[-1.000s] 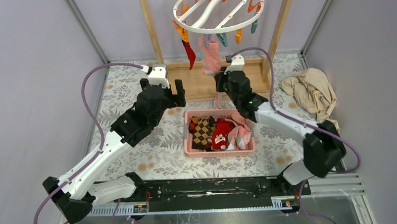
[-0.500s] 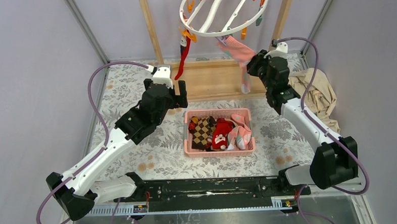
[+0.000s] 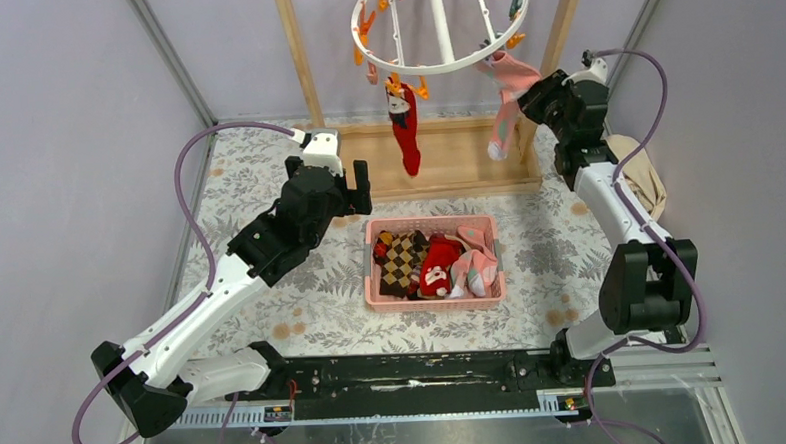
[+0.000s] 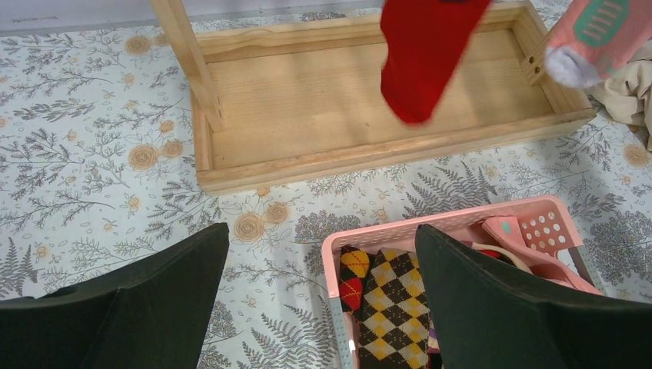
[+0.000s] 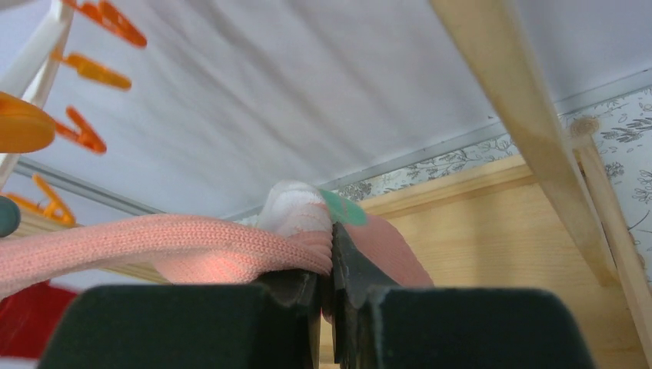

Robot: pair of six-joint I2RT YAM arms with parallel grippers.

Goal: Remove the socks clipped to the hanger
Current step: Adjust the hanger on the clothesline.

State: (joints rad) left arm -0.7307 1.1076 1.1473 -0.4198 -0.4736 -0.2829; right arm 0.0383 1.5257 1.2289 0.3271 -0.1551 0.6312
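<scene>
The wooden frame (image 3: 447, 170) carries the hanger (image 3: 438, 25) at its top. My right arm reaches up to the hanger's right rim, while my left arm waits low and to the left of it. The pink basket (image 3: 433, 302) sits on the table below the hanger and holds several socks, argyle, red and pink.

Two socks are on the ring. The red sock (image 3: 405, 136) dangles from an orange clip (image 3: 396, 84) at the hanger's near edge. The pink sock (image 3: 505, 117) runs from the right rim out to my right gripper (image 5: 332, 238), which is clamped tight on its knit. The left gripper (image 4: 321, 231) is spread wide with nothing in it.

The step in hand is turning the ring by the pink sock. I can't tell from these views how firmly its clip holds it. As I judge it, the pull should run sideways, along the rim, kept steady. A downward yank only strains the clip and wastes the pull. I'd hold my grip and not regrasp.

Compared with half a second ago, the right arm has gone further out to the right of the hanger. The ring has turned, bringing the red sock from the hanger's left side round to its near edge. The left arm has hardly moved.
</scene>
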